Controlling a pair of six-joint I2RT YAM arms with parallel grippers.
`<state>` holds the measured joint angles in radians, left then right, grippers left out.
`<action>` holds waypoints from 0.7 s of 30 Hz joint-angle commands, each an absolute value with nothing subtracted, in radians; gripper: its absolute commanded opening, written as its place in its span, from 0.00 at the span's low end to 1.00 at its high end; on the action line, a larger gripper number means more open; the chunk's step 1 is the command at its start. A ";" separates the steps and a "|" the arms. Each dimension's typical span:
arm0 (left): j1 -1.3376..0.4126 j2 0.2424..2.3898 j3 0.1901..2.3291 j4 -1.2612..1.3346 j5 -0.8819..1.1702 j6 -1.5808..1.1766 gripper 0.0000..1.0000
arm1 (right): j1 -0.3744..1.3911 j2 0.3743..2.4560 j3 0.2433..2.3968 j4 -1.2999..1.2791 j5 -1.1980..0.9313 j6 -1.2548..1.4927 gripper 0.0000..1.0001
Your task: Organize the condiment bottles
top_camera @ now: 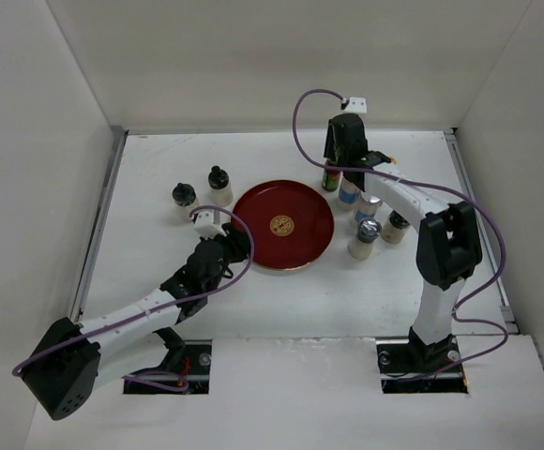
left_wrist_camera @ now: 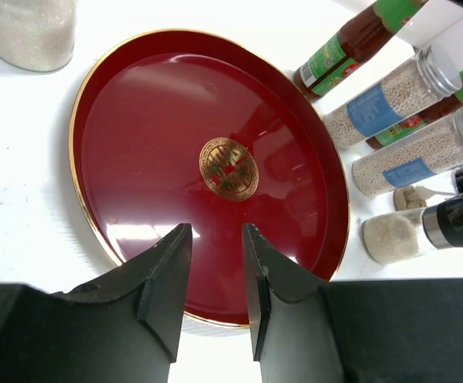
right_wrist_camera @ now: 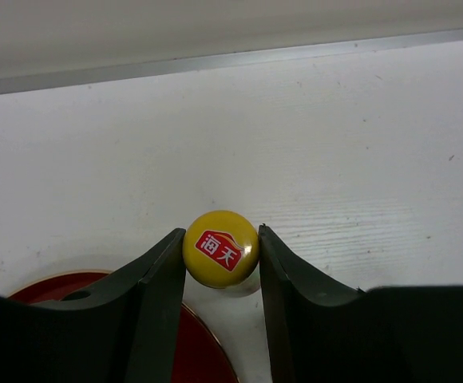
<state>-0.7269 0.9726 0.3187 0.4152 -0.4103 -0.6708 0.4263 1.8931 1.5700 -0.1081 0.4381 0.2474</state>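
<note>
— What sits closest to the near edge?
— The left pincer [left_wrist_camera: 215,259], hanging over the left rim of the red tray [left_wrist_camera: 136,120]. Its jaws are drawn in narrow, with a slim gap between them, gripping nothing.
— And the tray itself?
— Roughly the middle of the bench [top_camera: 300,309], lying flat, with a gold emblem [left_wrist_camera: 229,167] at its centre.
— Where are the condiment bottles?
— Split to either side. Toward the left edge, a near-left shaker [top_camera: 184,199] and a far-left shaker [top_camera: 219,186] stand upright, both dark-capped, close together and near the tray. Toward the right edge there's a tight cluster. A pale jar [top_camera: 366,239] is nearest, with a dark-capped shaker [top_camera: 396,225] just beside it. Behind them stand a blue-labelled jar [top_camera: 368,208] and a second blue-labelled jar [top_camera: 349,192].
— Farthest?
— A red sauce bottle [top_camera: 331,178], upright just off the tray's far-right rim. The right pincer [right_wrist_camera: 221,247] is closed on its yellow cap [right_wrist_camera: 215,239], one finger against each side. Whether the bottle's base touches the bench, I can't tell.
</note>
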 commanded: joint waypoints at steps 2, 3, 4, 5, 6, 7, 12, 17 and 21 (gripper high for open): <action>-0.716 0.976 0.296 0.497 -0.407 -0.684 0.29 | 0.427 1.821 1.669 0.084 0.474 0.218 0.29; -0.711 0.974 0.292 0.503 -0.407 -0.684 0.29 | 0.427 1.812 1.687 0.084 0.477 0.213 0.29; -0.705 0.971 0.285 0.509 -0.407 -0.686 0.29 | 0.427 1.804 1.703 0.084 0.477 0.206 0.29; -0.702 0.969 0.279 0.518 -0.405 -0.687 0.29 | 0.429 1.798 1.716 0.084 0.477 0.196 0.29; -0.697 0.966 0.272 0.529 -0.402 -0.687 0.29 | 0.436 1.792 1.729 0.081 0.477 0.184 0.29; -0.694 0.966 0.264 0.543 -0.399 -0.687 0.28 | 0.449 1.784 1.733 0.078 0.477 0.178 0.29; -0.679 0.957 0.232 0.591 -0.397 -0.687 0.28 | 0.524 1.744 1.691 0.087 0.479 0.169 0.29; -0.670 0.968 0.212 0.621 -0.397 -0.686 0.28 | 0.603 1.735 1.632 0.126 0.476 0.190 0.29; -0.660 0.963 0.204 0.627 -0.397 -0.687 0.28 | 0.639 1.775 1.632 0.147 0.463 0.202 0.29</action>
